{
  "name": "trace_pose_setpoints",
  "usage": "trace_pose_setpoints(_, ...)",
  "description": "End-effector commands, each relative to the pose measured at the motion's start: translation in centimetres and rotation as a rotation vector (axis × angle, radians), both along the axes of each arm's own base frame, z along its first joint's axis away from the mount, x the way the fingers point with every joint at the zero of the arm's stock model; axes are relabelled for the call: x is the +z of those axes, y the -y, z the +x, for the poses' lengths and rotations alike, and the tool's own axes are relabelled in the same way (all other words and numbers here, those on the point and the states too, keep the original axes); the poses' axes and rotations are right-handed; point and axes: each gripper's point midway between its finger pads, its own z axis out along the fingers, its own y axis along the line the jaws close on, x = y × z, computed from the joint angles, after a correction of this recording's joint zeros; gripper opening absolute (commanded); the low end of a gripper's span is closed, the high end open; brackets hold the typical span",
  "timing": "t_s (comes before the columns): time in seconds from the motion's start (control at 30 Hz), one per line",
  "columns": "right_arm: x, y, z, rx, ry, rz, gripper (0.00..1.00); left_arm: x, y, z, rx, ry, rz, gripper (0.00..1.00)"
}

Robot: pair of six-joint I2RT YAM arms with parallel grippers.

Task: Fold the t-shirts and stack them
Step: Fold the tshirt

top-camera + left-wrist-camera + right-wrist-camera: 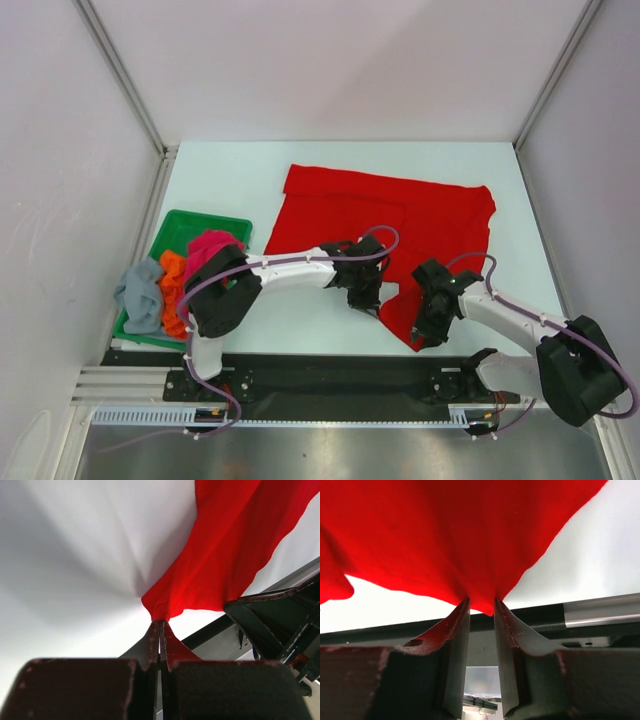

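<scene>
The red t-shirt (400, 210) lies spread beyond the left gripper (366, 290) and right gripper (432, 325); the left pinches its near edge, the right is still part open around it. The other t-shirts (172, 272), orange, pink and grey-blue, sit crumpled well to their left.

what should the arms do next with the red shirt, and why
Probably close the right gripper, then lift both grips and carry that edge toward the far side: left gripper pinches and right gripper is still part open around the near edge of the red t-shirt, otherwise spread flat.

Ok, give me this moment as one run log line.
red t-shirt: spread on table | left gripper: shut on its near edge | right gripper: part open around its near edge | other t-shirts: heaped at green tray
</scene>
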Motion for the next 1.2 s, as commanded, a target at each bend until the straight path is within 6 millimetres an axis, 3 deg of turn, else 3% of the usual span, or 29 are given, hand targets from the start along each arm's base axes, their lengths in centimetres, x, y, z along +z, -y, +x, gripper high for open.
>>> trace_pose_setpoints(0.0, -0.5, 0.2, 0.3, -0.032, 0.014, -0.022, 0.31, 0.7, 0.1, 0.3, -0.025, 0.015, -0.034, 0.00)
trace_pose_setpoints(0.17, -0.8, 0.4, -0.2, -0.041, 0.002, -0.026, 0.30, 0.5, -0.1, 0.1, -0.025, 0.012, -0.034, 0.00)
trace_pose_setpoints(0.47, 0.4, 1.0, -0.9, -0.049, 0.008, -0.054, 0.35, 0.6, 0.0, 0.2, -0.026, 0.010, -0.045, 0.00)
trace_pose_setpoints(0.9, -1.3, 0.1, -0.6, -0.044, -0.012, -0.043, 0.33, 0.8, -0.1, 0.1, -0.023, 0.014, -0.056, 0.00)
trace_pose_setpoints(1.0, -1.4, 0.3, -0.5, -0.048, -0.016, -0.057, 0.29, 0.7, -0.2, 0.0, -0.021, 0.013, -0.059, 0.00)
trace_pose_setpoints(1.1, -1.3, 0.4, -0.3, -0.049, -0.017, -0.057, 0.03, 0.5, -0.5, -0.1, -0.019, 0.011, -0.056, 0.00)
trace_pose_setpoints(1.17, -0.5, 0.4, -0.1, -0.053, -0.005, -0.051, 0.00, 0.4, -0.6, -0.2, -0.021, 0.010, -0.055, 0.00)
